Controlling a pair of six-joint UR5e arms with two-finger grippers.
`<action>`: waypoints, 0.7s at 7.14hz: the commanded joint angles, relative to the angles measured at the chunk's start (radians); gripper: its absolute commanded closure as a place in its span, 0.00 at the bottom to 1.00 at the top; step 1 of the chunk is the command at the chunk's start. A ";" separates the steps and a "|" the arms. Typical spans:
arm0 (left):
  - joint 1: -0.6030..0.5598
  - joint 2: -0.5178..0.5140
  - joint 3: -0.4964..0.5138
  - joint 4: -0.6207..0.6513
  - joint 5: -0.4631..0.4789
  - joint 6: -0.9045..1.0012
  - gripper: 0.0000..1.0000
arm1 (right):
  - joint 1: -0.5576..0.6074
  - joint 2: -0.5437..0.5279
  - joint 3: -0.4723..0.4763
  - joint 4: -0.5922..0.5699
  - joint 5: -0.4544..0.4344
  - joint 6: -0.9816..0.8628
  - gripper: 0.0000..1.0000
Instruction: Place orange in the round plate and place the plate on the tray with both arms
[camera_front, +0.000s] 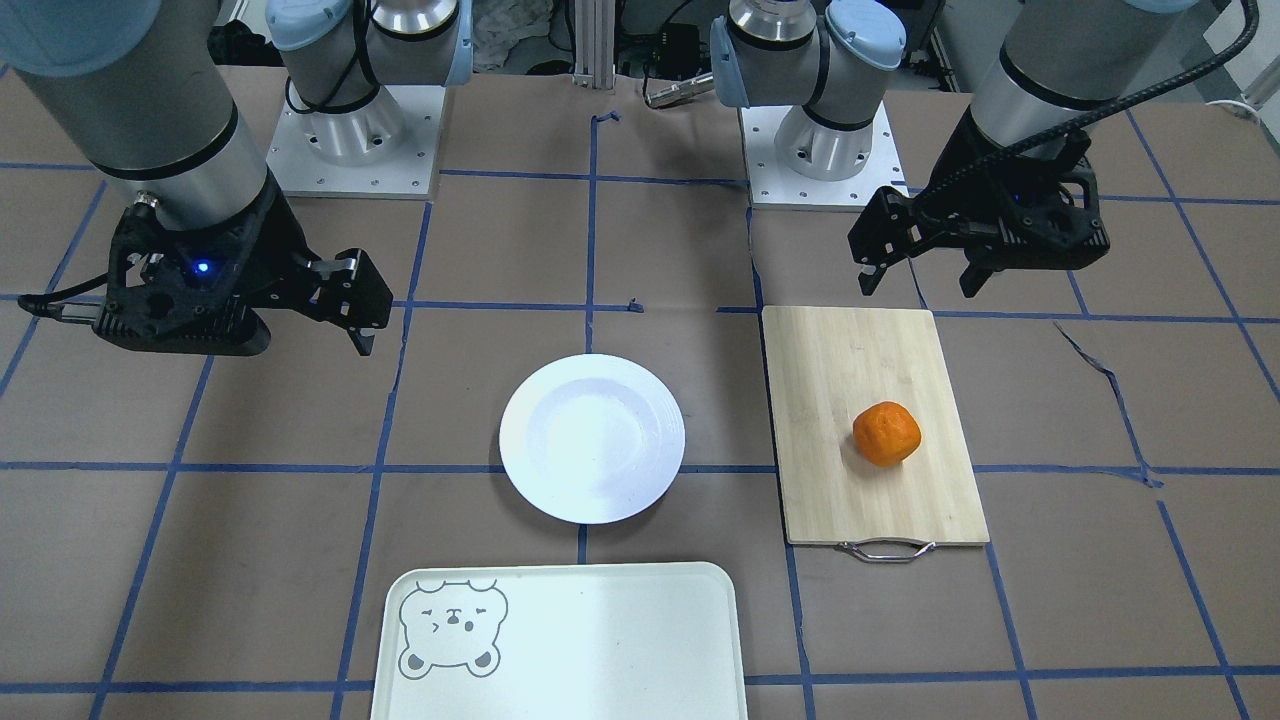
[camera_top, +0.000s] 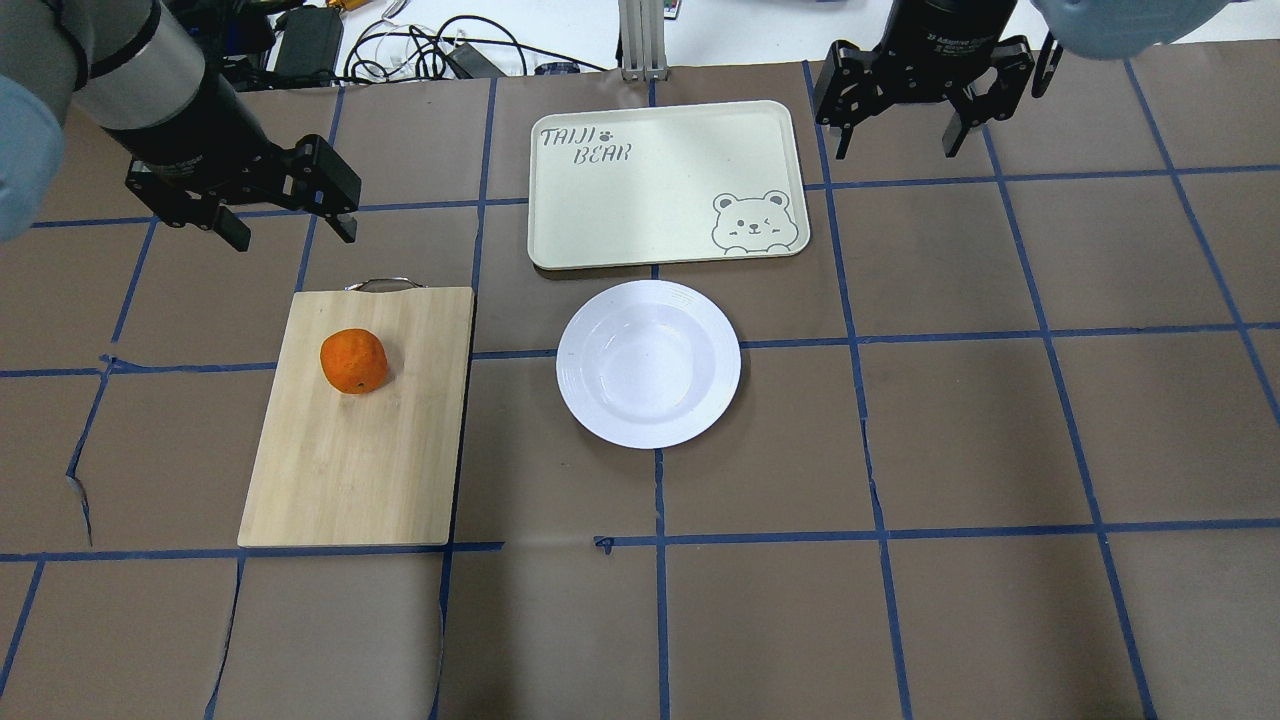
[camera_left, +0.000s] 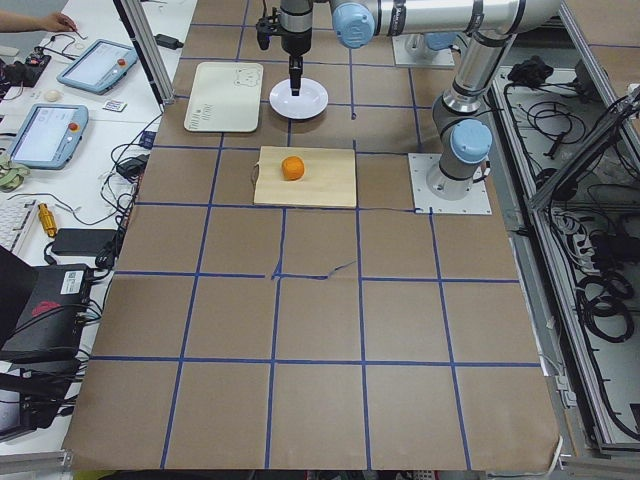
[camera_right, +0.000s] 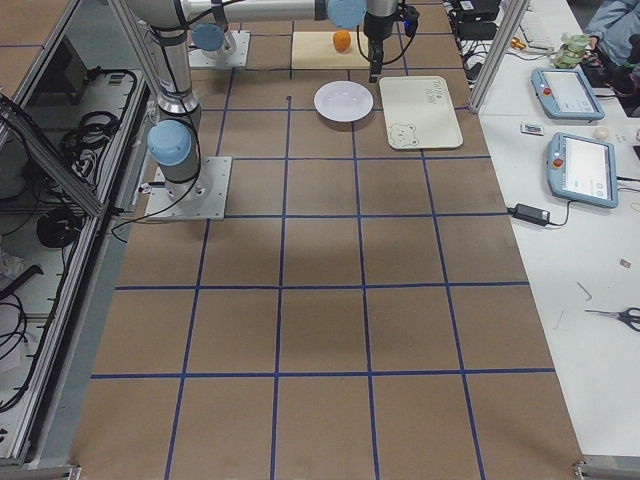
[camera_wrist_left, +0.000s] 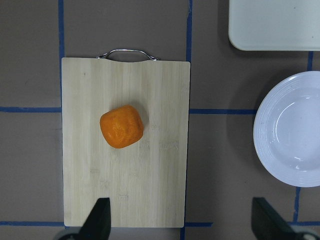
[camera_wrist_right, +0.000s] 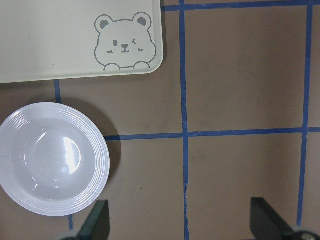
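The orange (camera_top: 353, 361) lies on a bamboo cutting board (camera_top: 350, 460) in the left half of the table, also seen in the left wrist view (camera_wrist_left: 121, 126). The round plate (camera_top: 648, 363) sits empty at mid-table, just in front of the tray (camera_top: 640, 180) with its bear drawing. My left gripper (camera_top: 293, 236) hovers open above the board, holding nothing. My right gripper (camera_top: 895, 150) hangs open and empty to the right of the tray. The plate (camera_wrist_right: 52, 159) and the tray (camera_wrist_right: 50, 40) both show in the right wrist view.
The board's metal handle (camera_top: 381, 284) points toward the far side. Cables (camera_top: 420, 50) lie past the table's far edge. The two arm bases (camera_front: 350, 140) (camera_front: 825, 150) stand on the robot's side. Tablets (camera_right: 575, 165) rest on a side desk.
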 joint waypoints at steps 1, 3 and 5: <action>0.000 0.001 0.004 0.002 -0.001 0.000 0.00 | 0.000 -0.001 0.001 -0.008 0.001 0.000 0.00; 0.002 0.001 0.006 0.003 0.001 0.000 0.00 | -0.002 -0.001 0.001 -0.008 0.001 -0.002 0.00; 0.003 -0.001 0.009 0.005 -0.002 0.000 0.00 | -0.002 -0.001 0.001 -0.009 0.001 -0.002 0.00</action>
